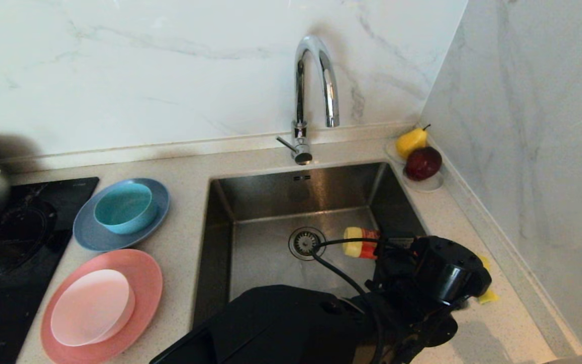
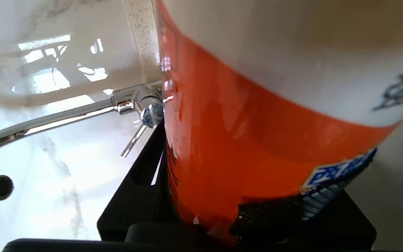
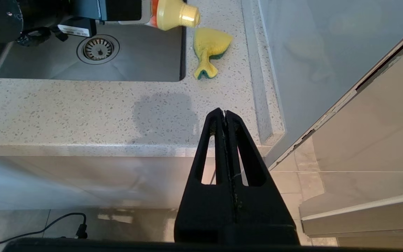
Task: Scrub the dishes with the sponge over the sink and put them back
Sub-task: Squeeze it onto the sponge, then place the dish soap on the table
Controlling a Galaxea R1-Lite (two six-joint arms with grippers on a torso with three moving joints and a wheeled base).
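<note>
No dish has apparently been scrubbed; all four remain stacked on the tabletop [image 1: 190,167] left of the sink [image 1: 271,253]. A soap bottle [image 1: 360,242] is gripped by the left end effector [image 1: 389,247] over the sink, while the sponge [image 3: 209,49] lies untouched at its right rim and the right end effector [image 3: 225,113] is parked closed.

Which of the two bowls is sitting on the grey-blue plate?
The teal bowl; it sits upright on the grey-blue plate, farther back on the counter. The pale pink-white bowl rests on the salmon-pink plate instead, nearer the front.
</note>
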